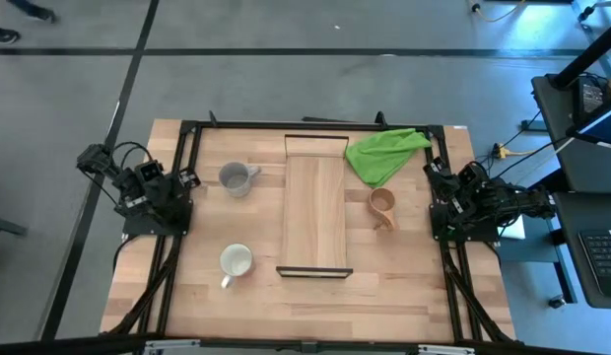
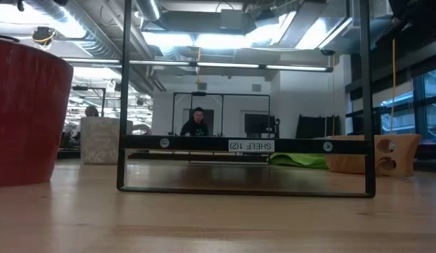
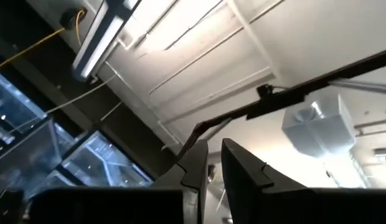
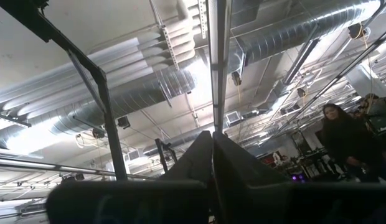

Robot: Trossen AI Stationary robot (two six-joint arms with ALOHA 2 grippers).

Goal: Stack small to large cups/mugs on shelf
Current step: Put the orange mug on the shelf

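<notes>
The shelf (image 1: 315, 212) lies lengthwise in the middle of the table. To its left stand the grey mug (image 1: 237, 178) farther back and the red mug (image 1: 236, 261), white inside, nearer the front. The tan wooden cup (image 1: 382, 207) stands right of the shelf. All three stand upright on their bases. My left arm (image 1: 148, 187) is folded back at the table's left edge. Its gripper (image 3: 215, 168) points up at the ceiling, open by a narrow gap with nothing in it. My right arm (image 1: 473, 202) is folded at the right edge, its gripper (image 4: 213, 155) shut and also pointing upward.
A bright green cloth (image 1: 384, 153) lies crumpled at the far right, beside the shelf's far end and behind the tan cup. A black frame (image 1: 192, 128) runs round the table. A person (image 2: 197, 121) sits far behind the table, and another person (image 4: 345, 140) stands off to the side.
</notes>
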